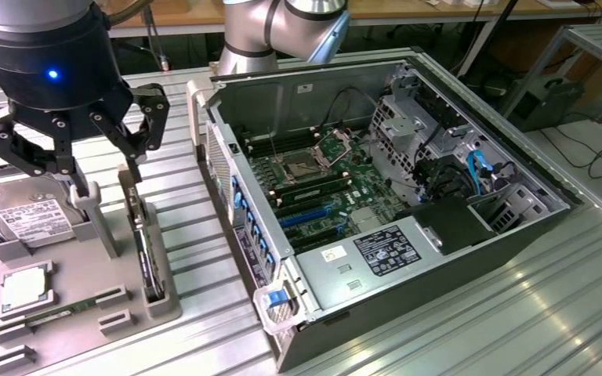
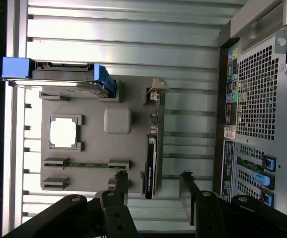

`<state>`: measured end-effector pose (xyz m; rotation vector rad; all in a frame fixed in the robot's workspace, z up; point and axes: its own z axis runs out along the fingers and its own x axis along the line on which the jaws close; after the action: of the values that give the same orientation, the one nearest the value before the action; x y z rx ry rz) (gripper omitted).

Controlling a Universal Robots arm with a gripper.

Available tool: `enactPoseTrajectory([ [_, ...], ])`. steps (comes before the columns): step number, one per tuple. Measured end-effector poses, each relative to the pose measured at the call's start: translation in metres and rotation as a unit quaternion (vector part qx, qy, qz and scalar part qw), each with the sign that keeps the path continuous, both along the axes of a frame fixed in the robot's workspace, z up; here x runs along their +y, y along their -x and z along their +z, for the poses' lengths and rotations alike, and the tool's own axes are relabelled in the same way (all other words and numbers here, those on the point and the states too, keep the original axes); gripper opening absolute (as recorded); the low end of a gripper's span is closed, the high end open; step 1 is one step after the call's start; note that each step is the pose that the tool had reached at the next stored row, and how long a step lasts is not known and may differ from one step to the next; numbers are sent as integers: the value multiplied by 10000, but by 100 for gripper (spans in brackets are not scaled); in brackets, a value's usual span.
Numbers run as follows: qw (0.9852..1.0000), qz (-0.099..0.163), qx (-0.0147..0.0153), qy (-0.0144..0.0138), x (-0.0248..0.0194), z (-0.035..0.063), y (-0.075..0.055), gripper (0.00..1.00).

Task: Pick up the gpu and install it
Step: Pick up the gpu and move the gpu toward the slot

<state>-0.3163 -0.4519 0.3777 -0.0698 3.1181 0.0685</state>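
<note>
Slatted metal table (image 1: 552, 313) under everything. On it, toward the exterior view's right, an open computer case (image 1: 312, 86) lying on its side, panel off, motherboard (image 1: 322, 188) facing up. Just beside the case's rear wall, a grey holder tray (image 1: 76, 270) with parts set in their own nests. Above the tray, the gripper (image 1: 104, 176), pointing straight down, jaws spread wide and holding nothing. At the tray's corner away from the case, a silver hard drive (image 1: 24, 215) propped in its nest, blue rails at its ends. Along the tray's edge nearest the case, the gpu (image 1: 146, 243), standing on its thin edge in a slot, long axis along that edge and so parallel to the case's rear wall. Not yet lifted, and well apart from the motherboard. Near the tray's edge away from the case, a square processor chip (image 2: 63, 133) lying flat. Smallest and most telling: the two fingers (image 2: 119, 186), one to each side of the card's flat faces in the wrist view, bare tray visible on one side and mostly slatted table on the other, so apart from the card and not pinching. Closing line therefore across the card's thickness, square to its long axis, which looks like a sound line-up for a pinch on the faces. Card straight below the gap, not off to either side. Height of the fingertips above the card's top edge hard to judge.
</note>
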Motion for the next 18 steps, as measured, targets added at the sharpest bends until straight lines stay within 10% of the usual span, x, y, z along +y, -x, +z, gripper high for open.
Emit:
enactPoseTrajectory([
  [18,10000,-6,-8,0,0,-236,0,68],
])
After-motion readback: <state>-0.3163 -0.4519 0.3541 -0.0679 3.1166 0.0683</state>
